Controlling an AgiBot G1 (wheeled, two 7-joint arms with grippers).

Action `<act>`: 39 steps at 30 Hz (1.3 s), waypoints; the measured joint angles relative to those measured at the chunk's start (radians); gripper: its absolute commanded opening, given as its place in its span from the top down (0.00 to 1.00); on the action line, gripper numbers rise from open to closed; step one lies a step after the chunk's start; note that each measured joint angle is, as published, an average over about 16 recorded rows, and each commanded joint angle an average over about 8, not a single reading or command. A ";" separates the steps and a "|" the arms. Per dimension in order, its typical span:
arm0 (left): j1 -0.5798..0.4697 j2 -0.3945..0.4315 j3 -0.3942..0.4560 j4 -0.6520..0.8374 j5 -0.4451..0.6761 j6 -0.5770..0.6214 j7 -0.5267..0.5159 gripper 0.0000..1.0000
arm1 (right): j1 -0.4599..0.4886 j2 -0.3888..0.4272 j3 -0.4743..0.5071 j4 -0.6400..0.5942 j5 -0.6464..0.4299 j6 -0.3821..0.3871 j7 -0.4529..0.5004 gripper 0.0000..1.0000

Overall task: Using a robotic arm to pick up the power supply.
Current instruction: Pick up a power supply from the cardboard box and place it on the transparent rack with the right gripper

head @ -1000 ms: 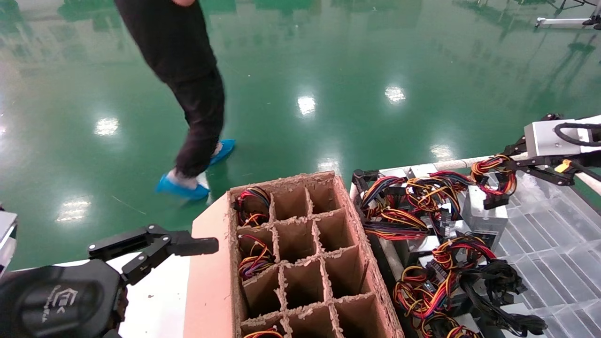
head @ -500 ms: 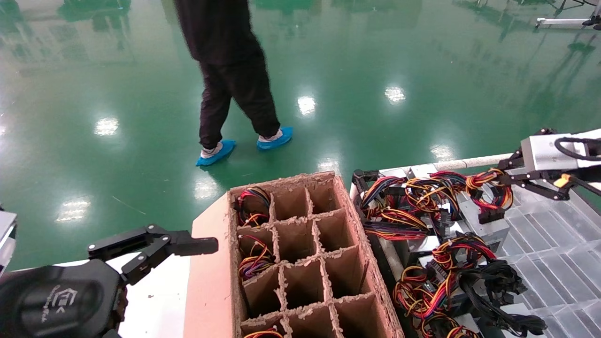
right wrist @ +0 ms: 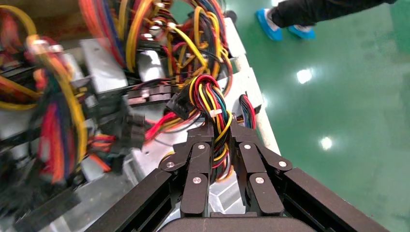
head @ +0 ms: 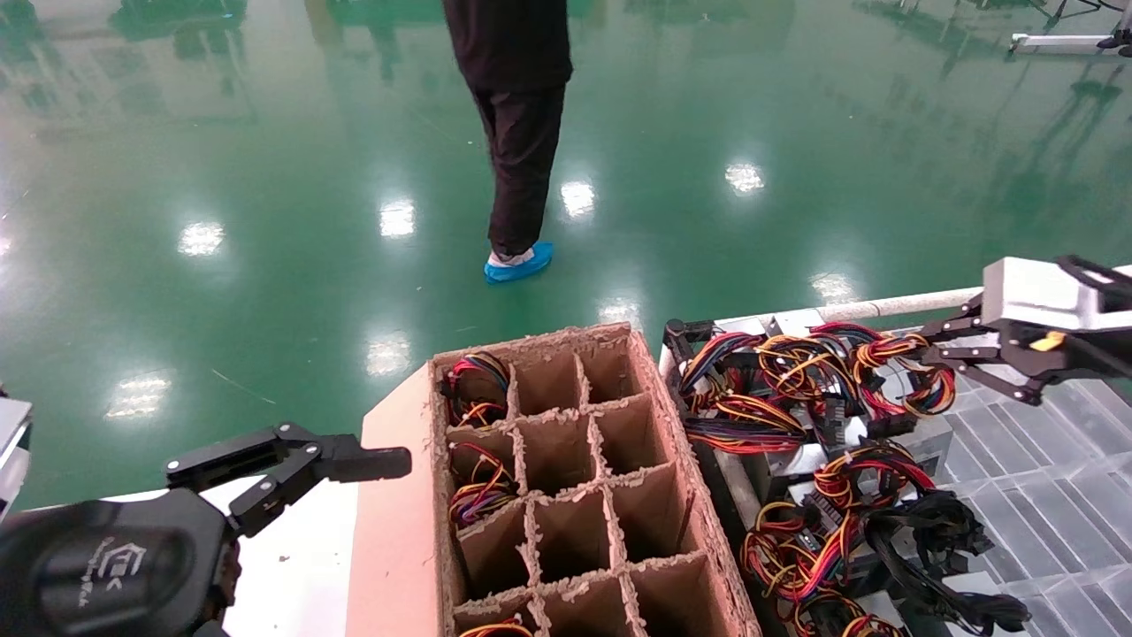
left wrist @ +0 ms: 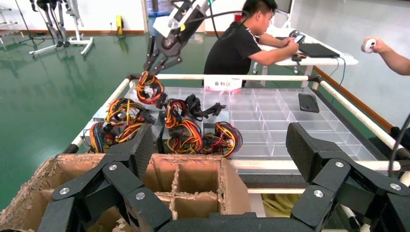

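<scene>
Currently the right gripper [right wrist: 221,126] is pinched on the coloured wire bundle [right wrist: 211,100] of a power supply [head: 915,440], fingers pressed against the wires from both sides. Head view: right gripper [head: 929,347] sits at the far right edge of the clear-lidded tray [head: 1044,460], over the far row of units; the bundle [head: 920,380] hangs in a loop just below the fingertips. Silver body of that supply lies in the tray under the loop, partly hidden by cables; cannot tell whether it is lifted off the tray.

More power supplies with tangled cables [head: 796,531] fill the tray's left part.

Left gripper [head: 371,463] hangs beside the near-left corner of the cardboard divider box [head: 566,495], fingers [left wrist: 138,150] spread wide, holding nothing.

Person [head: 522,115] in black with blue shoe covers stands on the green floor [head: 221,159] beyond the box.
</scene>
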 measured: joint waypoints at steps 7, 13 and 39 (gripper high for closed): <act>0.000 0.000 0.000 0.000 0.000 0.000 0.000 0.00 | -0.039 -0.009 0.050 -0.006 0.072 0.043 0.055 1.00; 0.000 0.000 0.001 0.000 0.000 0.000 0.000 0.00 | -0.058 -0.009 0.087 -0.005 0.124 0.046 0.097 1.00; 0.000 -0.001 0.002 0.000 -0.001 -0.001 0.001 0.00 | -0.246 0.091 0.239 -0.057 0.341 0.110 0.311 1.00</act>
